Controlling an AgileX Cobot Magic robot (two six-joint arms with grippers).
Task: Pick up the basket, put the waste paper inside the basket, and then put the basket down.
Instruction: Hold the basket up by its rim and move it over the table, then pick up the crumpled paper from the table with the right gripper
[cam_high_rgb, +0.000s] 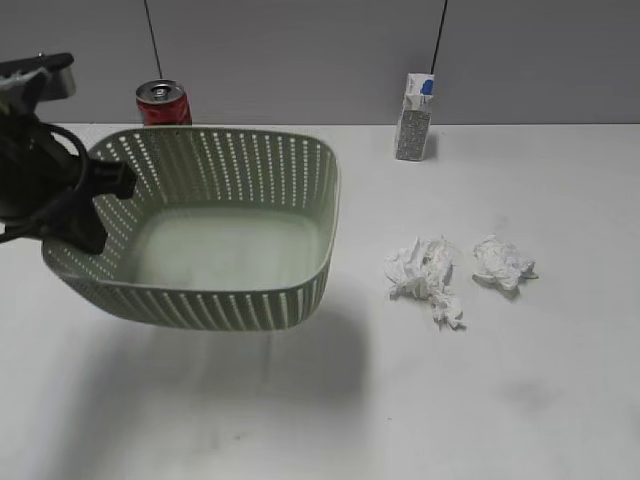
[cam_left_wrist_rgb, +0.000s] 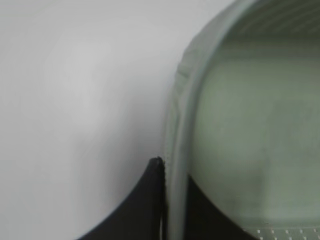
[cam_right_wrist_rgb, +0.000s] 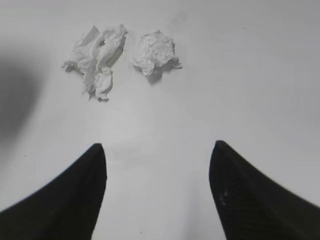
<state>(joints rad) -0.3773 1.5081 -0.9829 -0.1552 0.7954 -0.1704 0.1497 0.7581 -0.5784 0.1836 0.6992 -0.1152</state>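
Note:
The pale green basket (cam_high_rgb: 225, 235) hangs tilted above the table at the left, its shadow below it. My left gripper (cam_high_rgb: 95, 205) is shut on its left rim; the left wrist view shows the rim (cam_left_wrist_rgb: 180, 150) pinched between the black fingers (cam_left_wrist_rgb: 172, 172). The basket is empty. Two wads of waste paper lie on the table at the right: a larger one (cam_high_rgb: 425, 272) and a smaller one (cam_high_rgb: 502, 262). The right wrist view shows both, the larger (cam_right_wrist_rgb: 97, 57) and the smaller (cam_right_wrist_rgb: 155, 50), ahead of my right gripper (cam_right_wrist_rgb: 157, 150), which is open and empty. The right arm is outside the exterior view.
A red can (cam_high_rgb: 163, 103) stands at the back left behind the basket. A small white-and-grey carton with a blue top (cam_high_rgb: 415, 115) stands at the back, right of centre. The white table (cam_high_rgb: 480, 400) runs to the grey back wall.

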